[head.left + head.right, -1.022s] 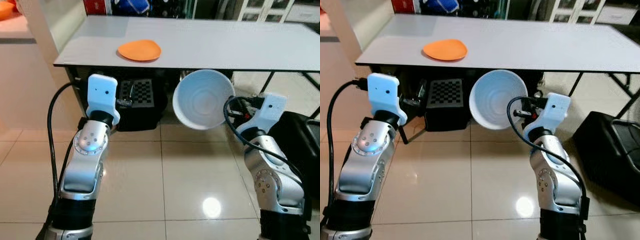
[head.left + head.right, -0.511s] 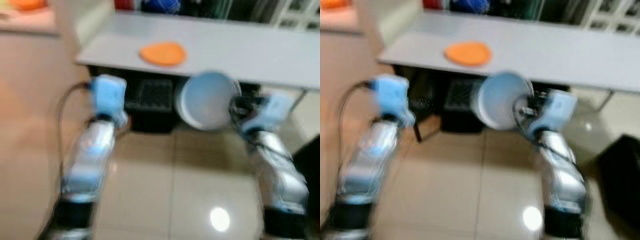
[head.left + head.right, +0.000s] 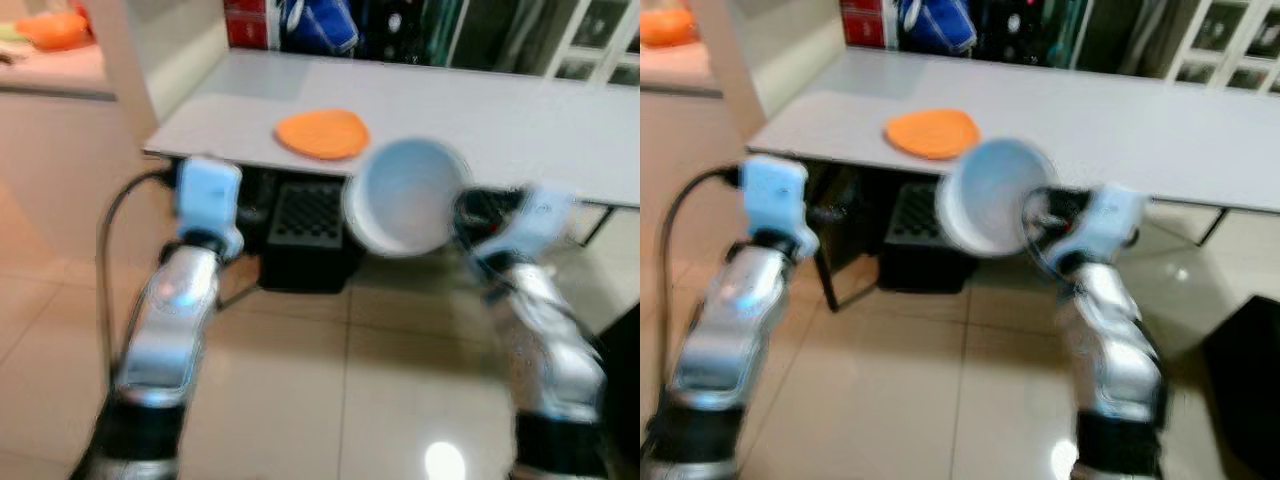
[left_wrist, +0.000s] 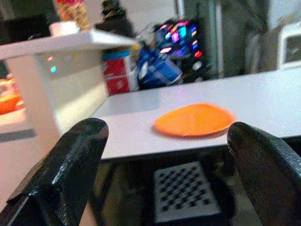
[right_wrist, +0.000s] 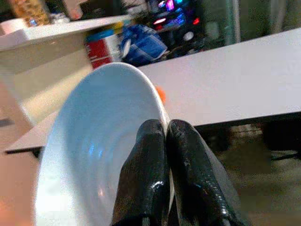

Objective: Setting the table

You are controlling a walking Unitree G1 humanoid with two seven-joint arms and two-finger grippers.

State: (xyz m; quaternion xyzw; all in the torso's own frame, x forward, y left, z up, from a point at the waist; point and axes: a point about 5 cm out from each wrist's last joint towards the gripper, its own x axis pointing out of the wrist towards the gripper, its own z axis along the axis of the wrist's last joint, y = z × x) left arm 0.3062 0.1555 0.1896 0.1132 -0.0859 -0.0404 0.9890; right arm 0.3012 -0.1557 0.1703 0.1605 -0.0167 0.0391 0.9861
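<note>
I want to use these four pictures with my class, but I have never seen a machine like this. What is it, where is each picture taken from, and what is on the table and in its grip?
It is a walking humanoid robot with two silver arms, each ending in two black fingers. Two pictures come from cameras in its head, looking down at its own arms; they are blurred. The other two come from cameras on its wrists. Ahead stands a grey table with an orange plate lying on it. The right gripper pinches the rim of a white bowl, held tilted in front of the table's edge. The left gripper is open and holds nothing, pointing toward the plate.
</note>
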